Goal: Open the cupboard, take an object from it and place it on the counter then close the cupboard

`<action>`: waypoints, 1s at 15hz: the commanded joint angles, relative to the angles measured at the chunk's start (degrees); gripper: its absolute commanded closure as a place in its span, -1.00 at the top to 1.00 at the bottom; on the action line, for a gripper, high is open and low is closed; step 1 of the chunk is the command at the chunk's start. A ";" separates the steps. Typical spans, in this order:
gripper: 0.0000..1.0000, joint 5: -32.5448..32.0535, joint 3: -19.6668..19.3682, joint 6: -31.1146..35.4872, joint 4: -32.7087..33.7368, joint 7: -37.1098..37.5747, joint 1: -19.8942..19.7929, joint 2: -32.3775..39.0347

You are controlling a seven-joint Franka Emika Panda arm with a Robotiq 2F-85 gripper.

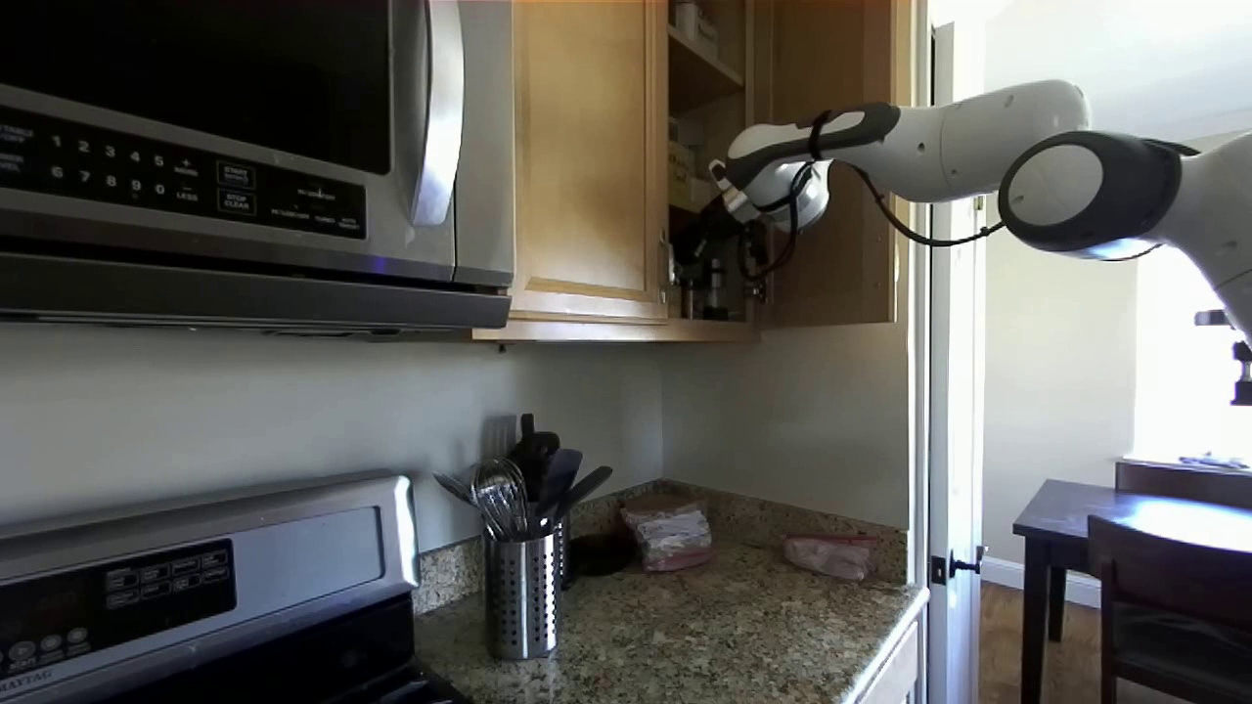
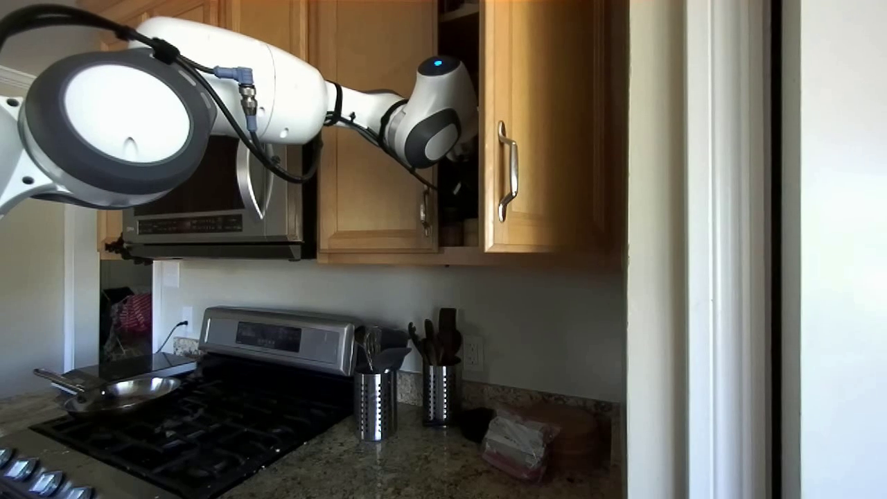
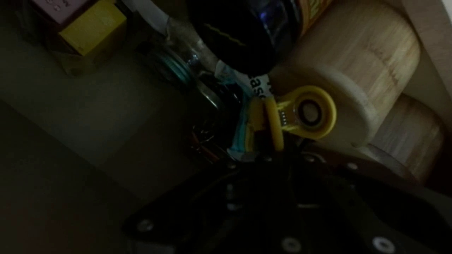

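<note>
Lying just past the ends of my fingers [image 3: 247, 180] is the little yellow thing [image 3: 291, 114], deep in the cupboard [image 1: 587, 156]. It goes sideways across me in the wrist view. Its round ring [image 3: 326, 110] pokes out to the right. At its left end, a thin strip [image 3: 274, 127] runs back toward my fingertips, and that looks like the best bit to pinch. My fingers are pressed together. It is so dark here that I cannot tell if the strip is caught between them or only right in front.

A fat wooden roll [image 3: 356, 63] is just beside the ring, and I cannot tell if they touch. A blue packet [image 3: 241, 127] is close on the strip's left side. A dark jar [image 3: 243, 35] is farther ahead.

I think this is the grabbing part. If I do have the strip, I should pull straight back, so the ring does not bump the roll. If I only have the edge, it may slip. Then I go out past the swung-out door [image 2: 547, 104] and down to the counter [image 1: 704, 626], well below me.
</note>
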 commanded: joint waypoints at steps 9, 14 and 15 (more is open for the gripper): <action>-0.85 7.26 2.22 2.59 -2.96 -3.39 -1.46 -2.78; -0.86 9.35 1.74 3.38 -2.36 -1.50 -1.31 -2.98; -0.86 9.64 1.42 3.81 -2.15 -0.72 -1.47 -2.98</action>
